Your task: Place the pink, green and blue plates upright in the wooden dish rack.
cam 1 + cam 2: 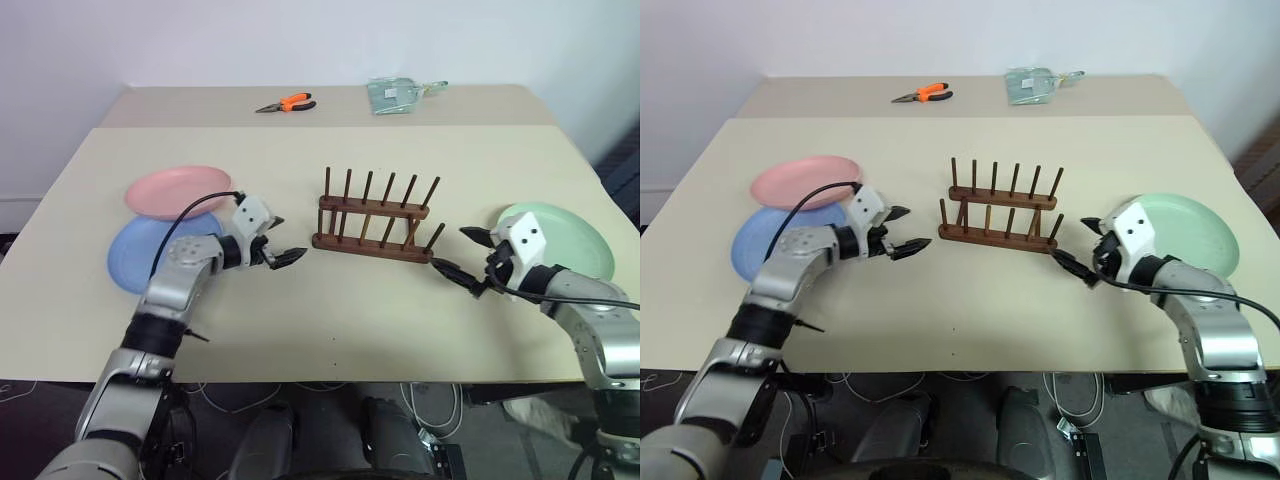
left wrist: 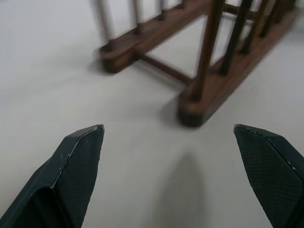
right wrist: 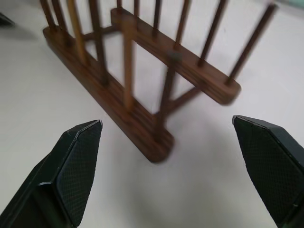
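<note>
Both arms angled inward, left end effector [image 1: 283, 240] and right end effector [image 1: 460, 252] spread wide, empty, flanking dark, bare wooden dish rack [image 1: 375, 215] mid-frame.

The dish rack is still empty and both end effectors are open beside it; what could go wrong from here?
1. The wooden dish rack looks light; a nudge from either open end effector, left or right, could shift it.
2. The pink plate overlaps the blue plate, so grasping either might drag both.
</note>
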Controlling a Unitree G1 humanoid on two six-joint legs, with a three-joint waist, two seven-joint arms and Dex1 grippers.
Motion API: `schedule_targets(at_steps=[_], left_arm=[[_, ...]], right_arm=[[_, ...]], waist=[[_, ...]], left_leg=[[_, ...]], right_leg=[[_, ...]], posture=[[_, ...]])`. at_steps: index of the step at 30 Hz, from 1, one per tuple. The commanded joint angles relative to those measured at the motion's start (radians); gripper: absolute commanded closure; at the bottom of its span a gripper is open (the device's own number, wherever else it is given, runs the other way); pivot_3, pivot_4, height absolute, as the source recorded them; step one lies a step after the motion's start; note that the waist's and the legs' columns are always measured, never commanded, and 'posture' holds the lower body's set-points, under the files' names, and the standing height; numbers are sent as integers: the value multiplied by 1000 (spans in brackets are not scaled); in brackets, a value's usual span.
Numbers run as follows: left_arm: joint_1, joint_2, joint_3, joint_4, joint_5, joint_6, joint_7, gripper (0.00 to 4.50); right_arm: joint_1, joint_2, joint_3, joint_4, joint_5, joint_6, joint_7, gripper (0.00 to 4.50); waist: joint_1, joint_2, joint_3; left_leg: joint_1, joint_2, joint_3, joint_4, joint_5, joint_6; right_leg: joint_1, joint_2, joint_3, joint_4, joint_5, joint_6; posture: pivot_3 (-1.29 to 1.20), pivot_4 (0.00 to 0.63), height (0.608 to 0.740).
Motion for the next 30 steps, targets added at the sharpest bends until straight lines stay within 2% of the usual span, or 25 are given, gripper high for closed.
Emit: schedule_targets(at_steps=[1, 4, 5, 7, 11, 13, 14, 16, 20, 24, 30], left_arm=[[-97, -47, -37, 214, 52, -116, -65, 29], [-175, -105, -57, 388, 92, -186, -100, 29], [-197, -122, -55, 436, 102, -204, -101, 252], [-223, -144, -38, 497, 104, -236, -99, 839], [-223, -167, -15, 531, 101, -292, -137, 2897], [-201, -169, -13, 508, 101, -311, -159, 3739], [-188, -168, -9, 490, 96, -316, -172, 3774], [-147, -165, -1, 420, 79, -306, -193, 3774], [52, -115, -26, 25, 15, -179, -279, 3774], [198, -46, -55, -246, -4, -61, -304, 3774], [241, 7, -42, -272, 26, -37, -245, 811]], right_arm=[[59, 24, -49, -108, -2, 12, -66, 0], [159, 47, -69, -209, -10, 31, -122, 0], [189, 55, -80, -244, -7, 41, -140, 0], [240, 72, -101, -306, -1, 62, -170, 0], [311, 85, -111, -379, -8, 88, -200, 0], [333, 78, -105, -406, -16, 99, -203, 0], [337, 74, -104, -416, -14, 107, -203, 0], [341, 53, -112, -421, -5, 131, -185, 0], [372, -48, -135, -414, 42, 185, -66, 0], [368, -73, -151, -379, 49, 181, -37, 0], [370, -94, -150, -332, 26, 153, -8, 0]], waist=[[0, 0, 0], [4, -1, 0], [4, -1, 0], [4, -1, 0], [1, -1, 0], [0, -1, 0], [-1, -1, -1], [-2, -1, -1], [-2, -1, -1], [0, -1, -1], [2, -1, -1]], left_leg=[[0, 0, 0, 0, 0, 0], [-1, 0, 0, 0, 0, 0], [-1, 0, -1, 0, 0, 0], [0, -1, -1, 1, 0, 1], [0, -1, -1, 1, 0, 1], [0, 0, -1, 1, 0, 1], [0, 0, -1, 1, 0, 1], [1, 0, 0, 0, 0, 1], [1, 0, 0, 0, -1, 1], [1, 0, -1, 0, -1, 1], [1, 0, -1, 1, -1, 1]], right_leg=[[0, 0, 0, 0, 0, 0], [-1, 0, 0, 0, 0, 1], [0, 0, -1, 0, 0, 1], [1, -1, -1, 0, -1, 2], [1, -2, -1, 0, -3, 5], [1, -2, -1, 1, -3, 5], [1, -1, -1, 1, -3, 5], [1, -2, -1, 1, -3, 5], [1, -2, 0, 1, -2, 4], [1, -2, 0, 2, -2, 2], [2, -2, 0, 1, -6, 2]], posture=[[0, 150, 740], [0, 150, 740], [0, 150, 740], [0, 150, 740], [0, 150, 740], [0, 150, 740], [0, 150, 740], [0, 150, 740], [0, 150, 740], [0, 150, 740], [0, 150, 740]])
